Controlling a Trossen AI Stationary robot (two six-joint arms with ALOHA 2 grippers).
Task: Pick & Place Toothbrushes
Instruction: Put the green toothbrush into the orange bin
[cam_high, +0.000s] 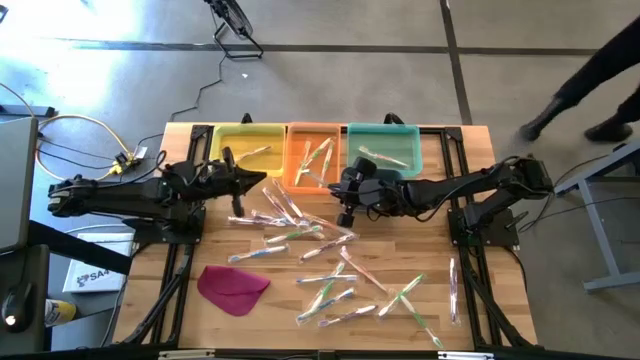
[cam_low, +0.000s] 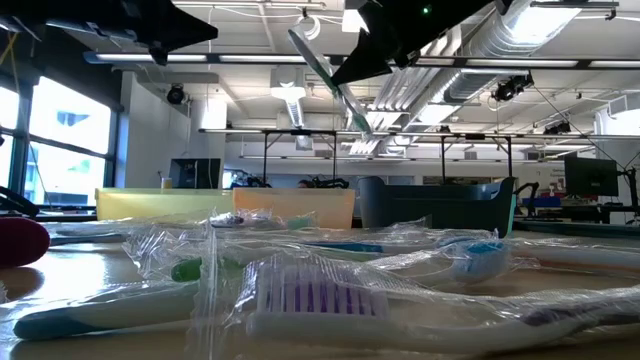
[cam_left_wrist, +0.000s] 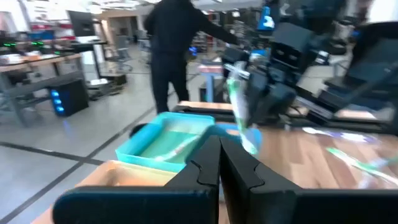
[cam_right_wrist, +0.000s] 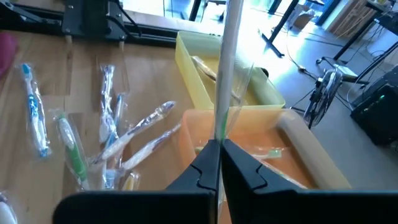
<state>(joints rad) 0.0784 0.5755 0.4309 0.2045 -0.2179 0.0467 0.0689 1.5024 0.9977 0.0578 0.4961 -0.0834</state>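
Right pincer (cam_high: 343, 190) clamped on green toothbrush (cam_right_wrist: 227, 68), raised near orange bin (cam_high: 312, 152) at far edge, ready for handover to left pincer. Left pincer (cam_high: 262, 180) shut, empty, beside yellow bin (cam_high: 246, 150). Remaining toothbrushes (cam_high: 330, 262) scattered mid-table (cam_high: 480, 330).

Wrapped pastel toothbrushes (cam_high: 320, 255) scattered flat across the wood (one green-handled toothbrush (cam_right_wrist: 227, 68) upright, lifted above the rest)

Both arms stretched inward over the table, left tool (cam_high: 262, 180) and right tool (cam_high: 345, 208) closed.
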